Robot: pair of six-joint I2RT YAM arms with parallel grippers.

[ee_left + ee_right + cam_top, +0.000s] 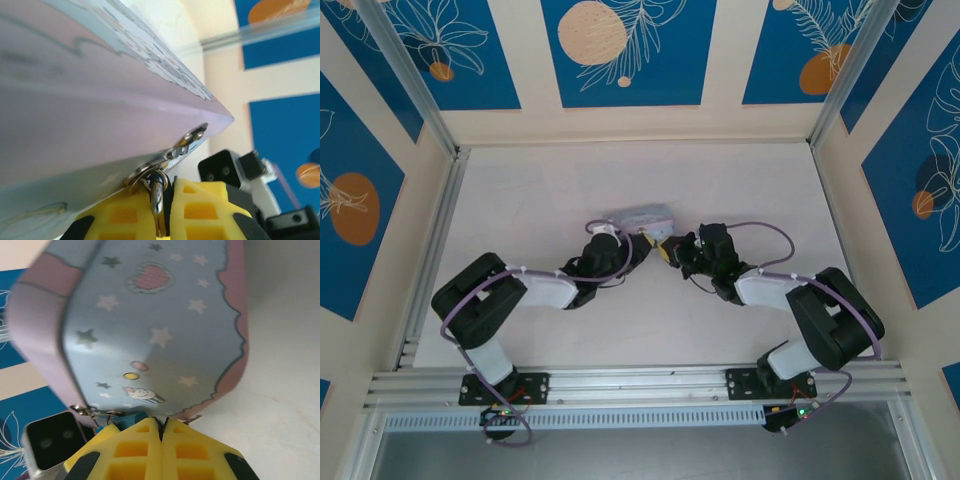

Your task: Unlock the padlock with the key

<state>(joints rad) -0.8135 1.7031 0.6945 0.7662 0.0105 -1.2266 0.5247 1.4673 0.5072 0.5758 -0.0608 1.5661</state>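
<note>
Out in the middle of the table (620,165) the two arms lean in towards each other and meet at the near side of the pale blue tin (642,214), which is held up off the surface and tilted. The left gripper (165,186) has its yellow fingers (122,215) pressed together on the key (158,201), a thin silvery sliver standing upright in the seam between them. Its top runs into a small cluster of metal rings tucked just under the tin's lower edge. Beside those rings, a shiny metal clasp (192,136) sticks out from the tin's rim near its corner. From the right wrist, the tin's face looms close, scattered with stars, a heart and a little cupcake, and trimmed in pink. The right gripper (161,426) is fully closed directly beneath it, the two yellow fingers meeting in a hairline seam. The padlock (131,417) shows as a small teal-blue corner peeking over the top of one of these fingers, right against the tin's bottom edge and next to a small metal hasp (84,410). So little of it shows that I cannot say whether the fingers actually pinch it or merely sit in front of it. The other wrist's dark housing sits just to the side.
</note>
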